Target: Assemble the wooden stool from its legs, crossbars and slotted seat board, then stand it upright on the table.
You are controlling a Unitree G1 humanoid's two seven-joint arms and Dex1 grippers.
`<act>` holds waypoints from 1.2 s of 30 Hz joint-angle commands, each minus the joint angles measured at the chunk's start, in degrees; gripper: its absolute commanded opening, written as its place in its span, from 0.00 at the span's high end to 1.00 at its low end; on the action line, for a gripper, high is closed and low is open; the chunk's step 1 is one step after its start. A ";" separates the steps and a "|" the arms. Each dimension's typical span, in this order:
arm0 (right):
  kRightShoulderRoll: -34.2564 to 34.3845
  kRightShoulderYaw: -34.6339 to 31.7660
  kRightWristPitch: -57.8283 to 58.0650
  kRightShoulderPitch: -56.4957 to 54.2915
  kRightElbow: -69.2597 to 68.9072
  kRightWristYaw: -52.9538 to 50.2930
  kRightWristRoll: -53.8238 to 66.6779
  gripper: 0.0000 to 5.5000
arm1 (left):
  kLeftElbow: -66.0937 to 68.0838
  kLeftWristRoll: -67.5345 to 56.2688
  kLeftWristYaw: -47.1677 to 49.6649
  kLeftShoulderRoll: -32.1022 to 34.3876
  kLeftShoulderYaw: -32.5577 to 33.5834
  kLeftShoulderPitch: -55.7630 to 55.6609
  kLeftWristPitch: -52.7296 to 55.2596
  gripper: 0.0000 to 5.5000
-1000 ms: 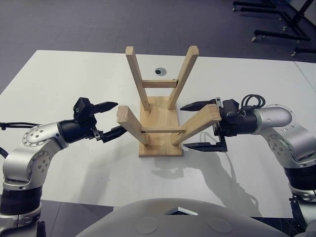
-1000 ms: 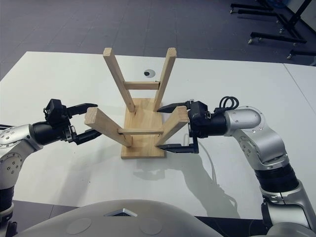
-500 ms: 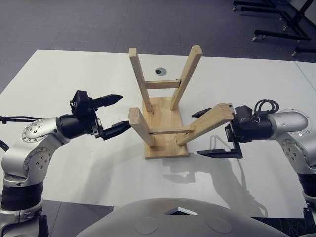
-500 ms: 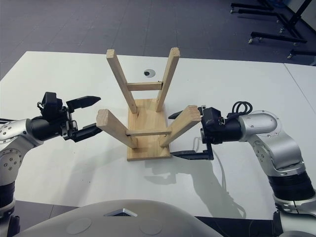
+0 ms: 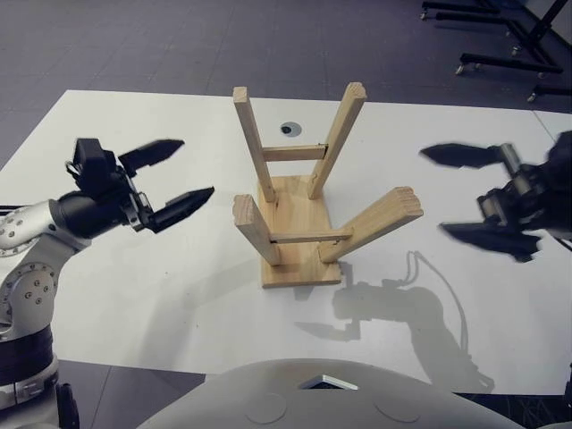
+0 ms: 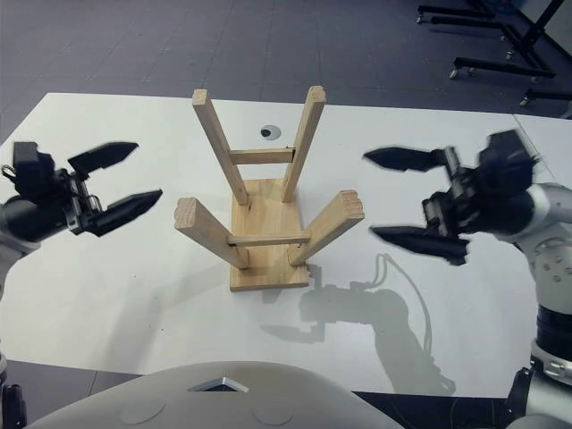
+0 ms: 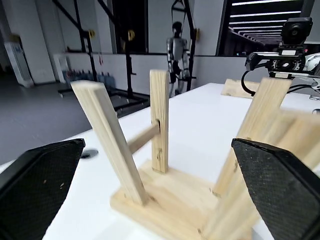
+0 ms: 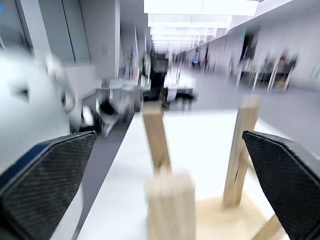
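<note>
The wooden stool stands upside down on the white table [image 5: 134, 295], its seat board [image 5: 295, 255] flat on the surface. All the legs point upward: two far legs [image 5: 248, 134] joined by a crossbar [image 5: 293, 152], and two splayed near legs [image 5: 375, 219] joined by another crossbar [image 5: 302, 237]. My left gripper [image 5: 192, 168] hovers open to the left of the stool, well apart from it. My right gripper [image 5: 435, 192] hangs open to the right, also apart. In the left wrist view the stool's legs [image 7: 107, 135] stand between my black fingers [image 7: 35, 185]. Nothing is held.
A round hole [image 5: 286, 130] sits in the table behind the stool. Bare table surface lies on both sides of the stool and in front of it. Wheeled metal racks [image 5: 500, 36] stand on the floor beyond the far right corner.
Both grippers have drawn back outward from the stool's near legs and risen, the right one farthest. The stool stays upside down after a slight shift to the right.
</note>
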 commanded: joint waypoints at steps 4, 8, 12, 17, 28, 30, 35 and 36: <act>13.57 6.04 -0.79 -10.71 -13.73 -29.20 10.65 0.02 | -4.86 -1.76 17.35 -10.66 -5.77 -9.85 -1.23 0.02; 16.30 8.81 -1.38 -10.58 -19.55 -34.41 10.10 0.02 | -6.00 1.58 24.99 -13.97 -7.25 -10.33 -2.51 0.02; 15.05 6.82 -1.63 -16.89 -19.07 -37.24 14.94 0.02 | -5.18 3.82 27.24 -14.20 -7.02 -10.08 -3.72 0.02; 12.73 6.10 0.05 -18.33 -17.97 -37.00 17.51 0.02 | -4.37 5.99 28.07 -14.42 -7.87 -10.61 -5.13 0.02; 16.29 25.11 -5.91 -3.08 -17.87 -28.64 -6.82 0.02 | -4.11 7.22 28.02 -14.51 -11.21 -9.80 -5.09 0.02; 15.93 22.27 -5.57 -5.94 -17.89 -29.62 -3.53 0.02 | -4.31 7.77 28.17 -14.83 -11.35 -9.39 -5.45 0.02; 16.08 11.00 -5.70 -16.88 -16.58 -37.78 16.63 0.02 | -7.03 1.65 28.59 -15.13 -8.29 -10.61 -4.42 0.02; 15.90 9.76 -5.94 -18.64 -16.34 -38.97 18.49 0.02 | -7.96 -1.34 29.16 -15.04 -7.15 -11.13 -3.76 0.02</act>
